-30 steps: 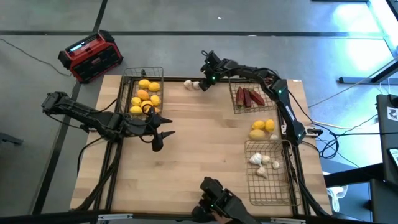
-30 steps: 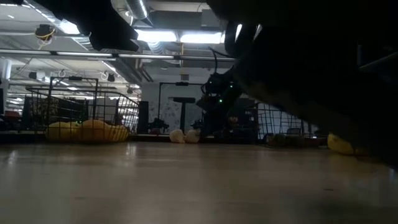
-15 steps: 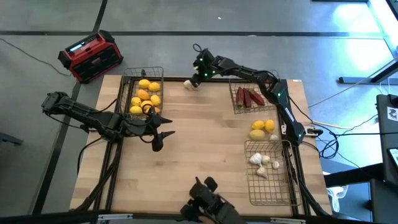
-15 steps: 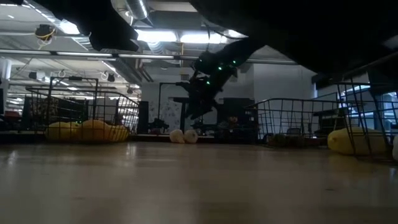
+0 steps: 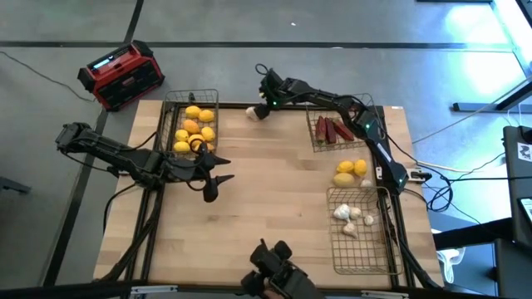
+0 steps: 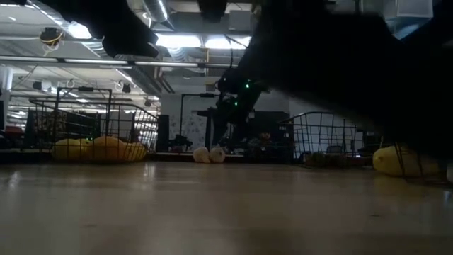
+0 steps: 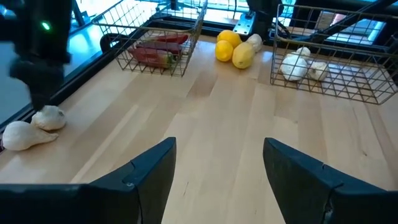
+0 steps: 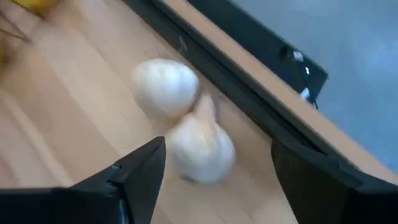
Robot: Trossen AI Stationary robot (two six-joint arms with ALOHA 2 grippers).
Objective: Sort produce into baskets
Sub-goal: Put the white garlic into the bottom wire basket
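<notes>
Two white garlic bulbs (image 8: 165, 87) (image 5: 255, 112) lie side by side on the table at its far edge. My right gripper (image 8: 214, 180) (image 5: 266, 98) hovers open just above them, touching neither. My left gripper (image 5: 218, 178) (image 7: 217, 174) waits open over the table's left middle, with nothing between its fingers. The left basket (image 5: 214, 100) holds several lemons (image 5: 193, 126). The far right basket (image 5: 316, 143) holds dark red pieces (image 5: 332, 129). The near right basket (image 5: 366, 257) holds several garlic bulbs (image 5: 349, 218). Two lemons (image 5: 349, 171) sit on the table between the right baskets.
A red-and-black box (image 5: 122, 75) stands on the floor beyond the table's far left corner. A dark device (image 5: 278, 278) sits at the near edge. The bare wood in the table's middle (image 5: 274, 191) is free.
My right gripper has risen from table level beside the two garlic bulbs and shifted a little toward the table's left and far edge. The bulbs stay on the table.
</notes>
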